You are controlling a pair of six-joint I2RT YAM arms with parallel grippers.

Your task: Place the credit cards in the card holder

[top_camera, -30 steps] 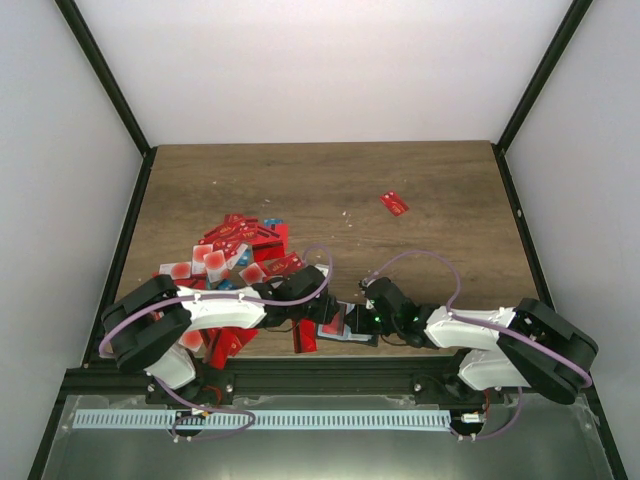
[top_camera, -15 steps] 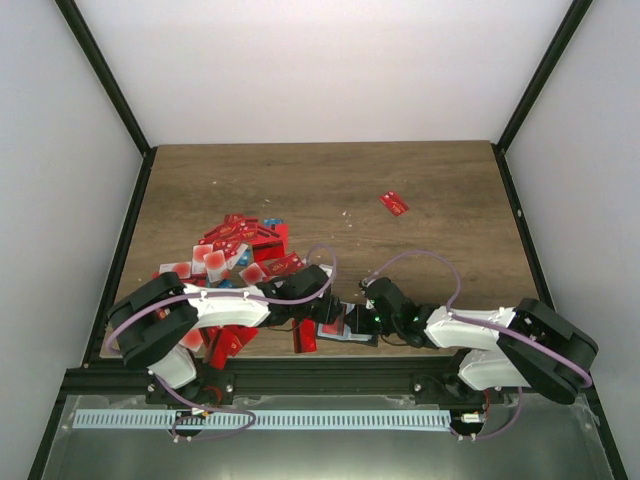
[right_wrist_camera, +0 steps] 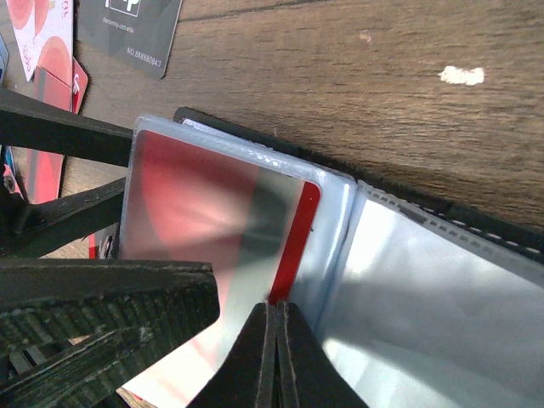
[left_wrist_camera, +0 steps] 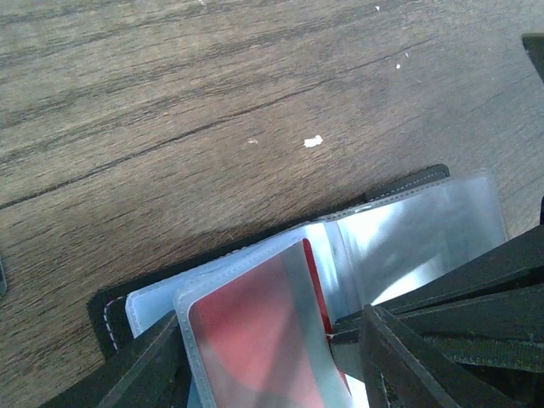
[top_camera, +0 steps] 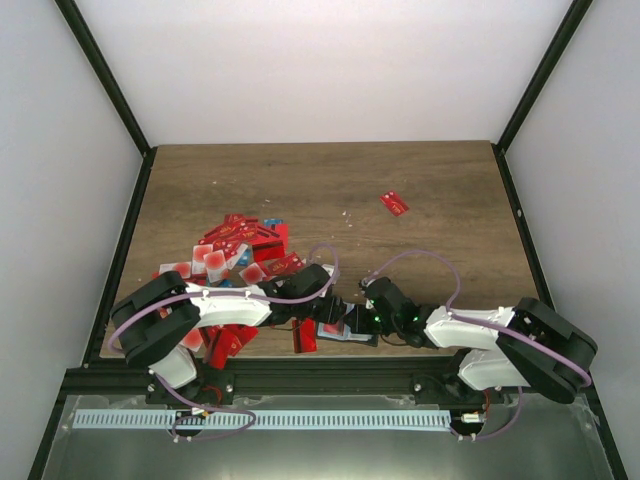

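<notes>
The black card holder lies open near the table's front edge, clear sleeves showing. A red credit card sits in one sleeve, its bare red edge sticking out toward the fold. My left gripper straddles that sleeve across its width, its fingers against the sleeve's sides. My right gripper is shut with nothing in it, its tip touching the card's bare edge. In the top view, left gripper and right gripper meet over the holder. More credit cards are heaped at the left.
One red card lies alone at the back right. More red cards lie under the left arm by the front edge. A thin black card lies just beyond the holder. White crumbs dot the wood.
The left arm has edged slightly right toward the holder. The right arm and the cards have not visibly moved.
</notes>
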